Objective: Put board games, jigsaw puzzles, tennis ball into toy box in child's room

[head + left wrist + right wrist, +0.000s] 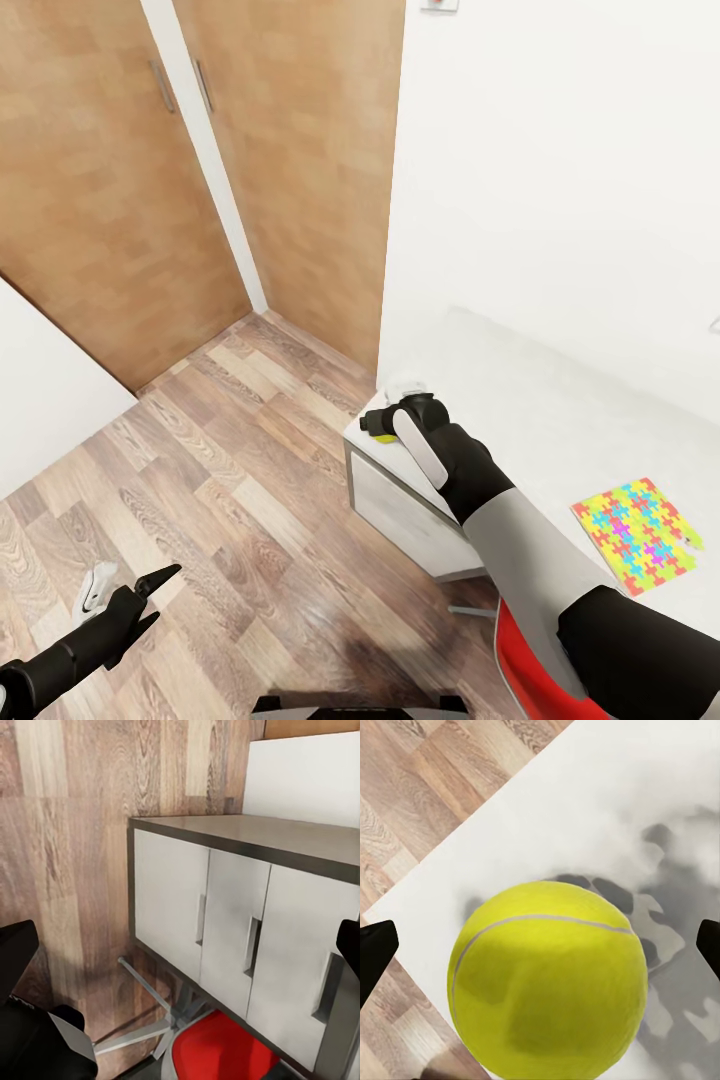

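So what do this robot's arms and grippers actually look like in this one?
In the head view the right arm is built of smooth segments: black near the shoulder, pale grey along the forearm, black again at the wrist, with a white oblong panel. The right gripper is black with white parts. The left arm is black, ending in the left gripper with slim, pointed black fingers and a white piece beside them. No cables are visible.

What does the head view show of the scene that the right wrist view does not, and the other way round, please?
The head view alone takes in the jigsaw puzzle lying flat on the table, the wooden doors, the red chair seat and the left gripper over the floor.
The right wrist view alone gives the ball's white seam and its shadow on the tabletop.
Both show the tennis ball at the table's corner, between the right gripper's open fingers, and the wood-plank floor.
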